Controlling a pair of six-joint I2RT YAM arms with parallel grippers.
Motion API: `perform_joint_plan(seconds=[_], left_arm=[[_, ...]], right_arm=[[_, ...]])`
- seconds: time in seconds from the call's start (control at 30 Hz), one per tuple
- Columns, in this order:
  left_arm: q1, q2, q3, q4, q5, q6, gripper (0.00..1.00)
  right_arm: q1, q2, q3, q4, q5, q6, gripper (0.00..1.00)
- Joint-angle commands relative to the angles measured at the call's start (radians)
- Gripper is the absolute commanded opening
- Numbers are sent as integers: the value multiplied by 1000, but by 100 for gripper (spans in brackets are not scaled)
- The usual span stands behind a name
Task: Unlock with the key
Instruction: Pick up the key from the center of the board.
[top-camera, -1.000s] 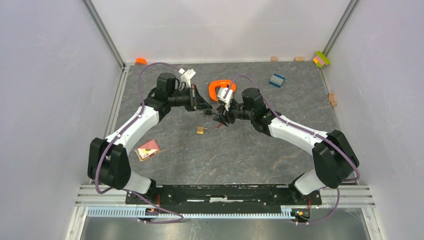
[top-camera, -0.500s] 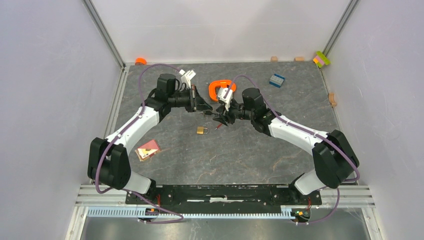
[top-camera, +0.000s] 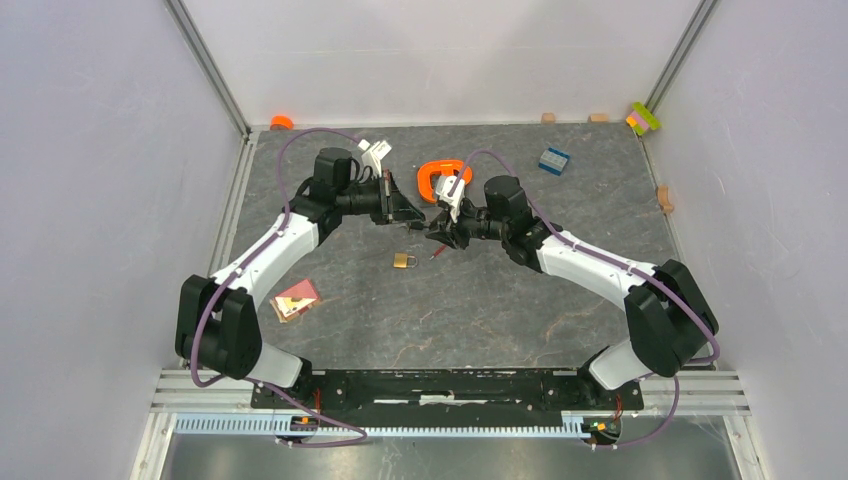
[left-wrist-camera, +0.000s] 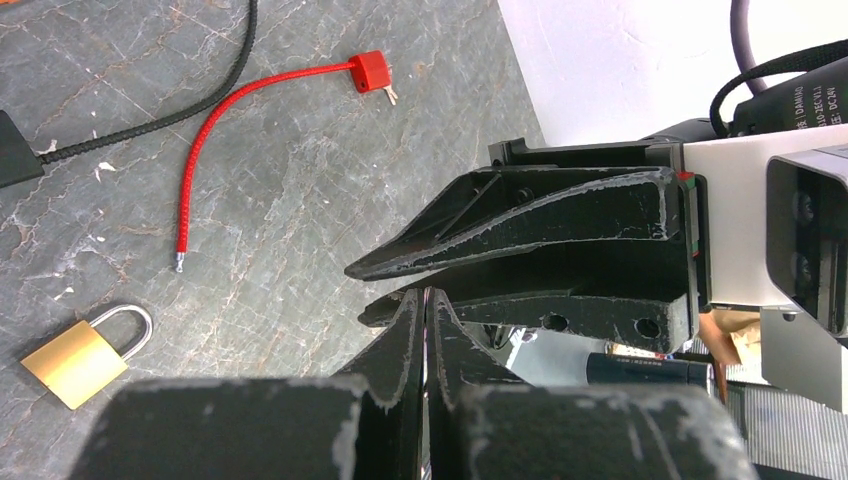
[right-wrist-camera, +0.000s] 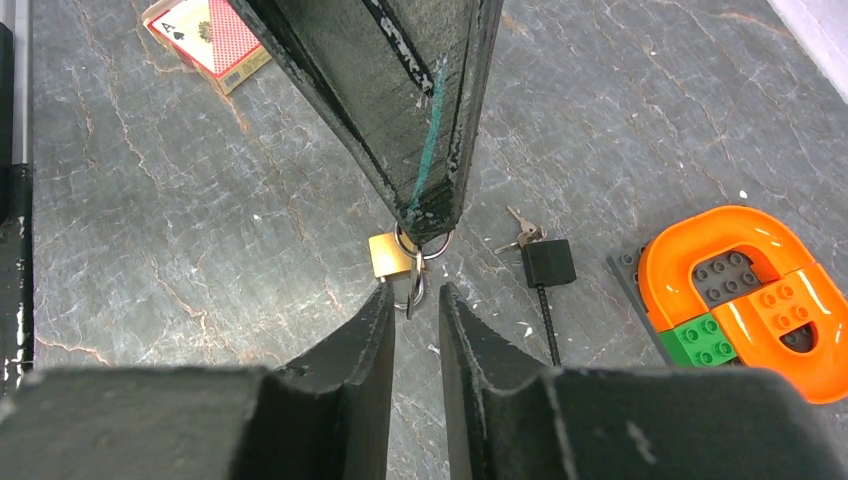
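A brass padlock (top-camera: 403, 260) lies flat on the grey mat, also seen in the left wrist view (left-wrist-camera: 85, 350) and the right wrist view (right-wrist-camera: 388, 255). My left gripper (left-wrist-camera: 425, 295) is shut on a key ring (right-wrist-camera: 420, 245), and a small key (right-wrist-camera: 410, 300) hangs from it above the mat. From the top, the left gripper (top-camera: 408, 212) and right gripper (top-camera: 435, 232) meet tip to tip just behind the padlock. My right gripper (right-wrist-camera: 415, 288) is open by a narrow gap. The hanging key sits between its fingertips (right-wrist-camera: 385, 300), apart from both pads.
A red cable lock (left-wrist-camera: 215, 130) with its own key lies on the mat. A black cable lock (right-wrist-camera: 548, 265) with keys lies beside an orange brick piece (right-wrist-camera: 745, 300). A card pack (top-camera: 295, 298) lies front left and a blue brick (top-camera: 553, 160) at the back right.
The right gripper's jaws have narrowed around the hanging key and edged slightly toward the left gripper. The left gripper has stayed shut and still.
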Motion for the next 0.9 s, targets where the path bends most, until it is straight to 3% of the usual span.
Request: perform_joint_plan(seconds=[0.0, 0.23, 0.57, 0.7, 0.77, 0.87], left_arm=[[-3, -24, -8, 38, 34, -34, 2], [-3, -26, -18, 34, 32, -21, 2], [-1, -36, -1, -8, 27, 47, 4], [-2, -48, 24, -42, 61, 178, 31], [-3, -62, 29, -42, 106, 289, 50], [-6, -91, 25, -61, 191, 496, 71]], right_arm=[[-2, -13, 50, 36, -21, 3, 24], [-2, -31, 50, 9, -8, -46, 0], [-2, -102, -2, -73, -48, -204, 0], [-2, -129, -13, -165, -94, -295, 0], [-1, -141, -22, -206, -109, -322, 0], [-1, -141, -22, -276, -157, -345, 0]])
